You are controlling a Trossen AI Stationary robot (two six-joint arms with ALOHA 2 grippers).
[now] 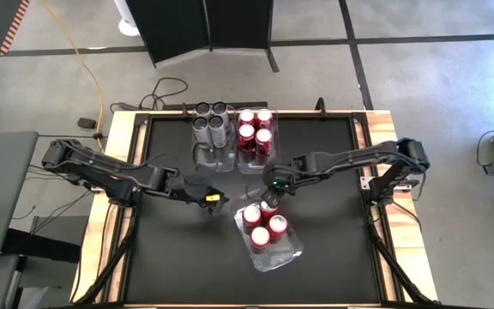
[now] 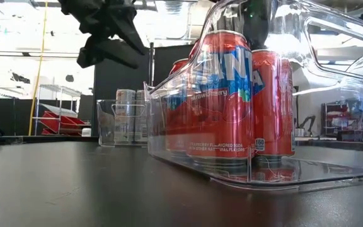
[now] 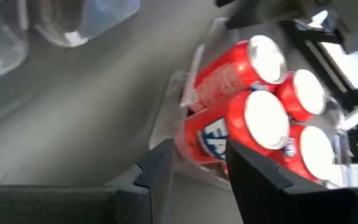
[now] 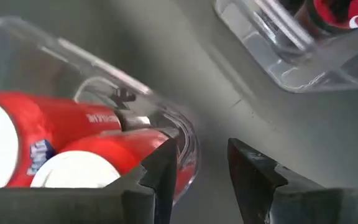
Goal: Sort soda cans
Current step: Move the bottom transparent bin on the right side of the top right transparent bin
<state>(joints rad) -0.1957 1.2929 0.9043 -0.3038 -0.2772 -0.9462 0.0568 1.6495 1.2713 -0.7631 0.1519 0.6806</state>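
Nearest, low in the centre of the high view, a clear bin point(image 1: 292, 252) lies askew on the black table point(image 1: 170, 266), holding four red cans point(image 1: 259, 239) with silver tops, bunched at its upper end. From table height their labels read "Fanta" in white on blue, with small print "strawberry flavored soda with other natural flavors". The right gripper point(image 1: 268, 202) hangs over that bin's upper end, fingers spread with one on either side of the bin's wall, gripping nothing. Just left of the bin the left gripper point(image 1: 215, 198) hovers above bare table, its fingers likewise parted and empty. Farther back, at upper centre, two more clear bins stand side by side: the left bin point(image 1: 213, 160) holds four silver cans point(image 1: 212, 121), the right bin point(image 1: 256, 163) holds four more red ones point(image 1: 255, 130), labels unreadable.
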